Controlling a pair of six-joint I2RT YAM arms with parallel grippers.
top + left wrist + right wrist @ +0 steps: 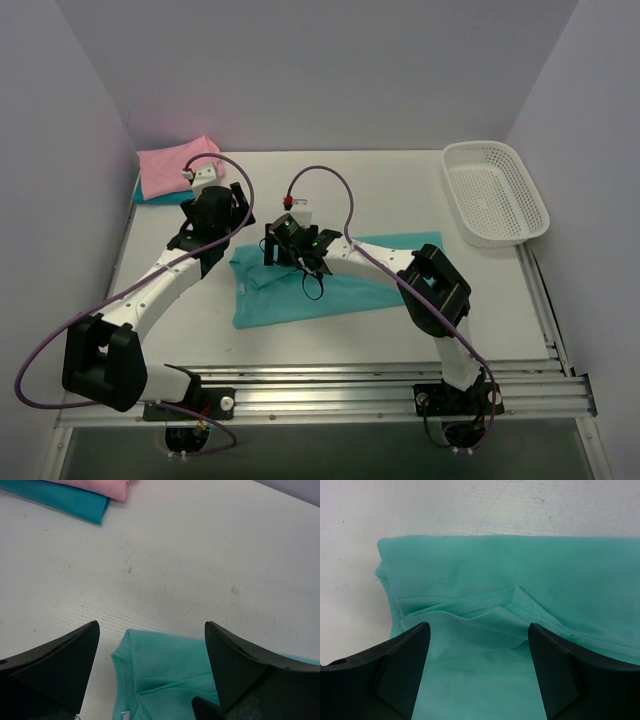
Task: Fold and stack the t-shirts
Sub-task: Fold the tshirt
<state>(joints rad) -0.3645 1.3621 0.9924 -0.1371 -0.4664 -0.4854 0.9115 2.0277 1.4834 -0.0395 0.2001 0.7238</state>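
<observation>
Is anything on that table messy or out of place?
Nothing spilled or damaged. Only the teal-green shirt lies slightly askew mid-table with a rumpled fold; the pink shirt sits neatly on the teal-blue one.

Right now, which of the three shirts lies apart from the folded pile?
The lighter teal-green t-shirt, loosely folded alone in the middle of the table. The pink t-shirt sits folded atop the darker teal-blue t-shirt in the far left corner.

teal-green t-shirt (345, 293) spread, pink t-shirt (176, 164) folded

teal-green shirt (300, 300) centre (partly folded) | pink shirt (178, 165) atop teal-blue shirt (155, 197)
</observation>
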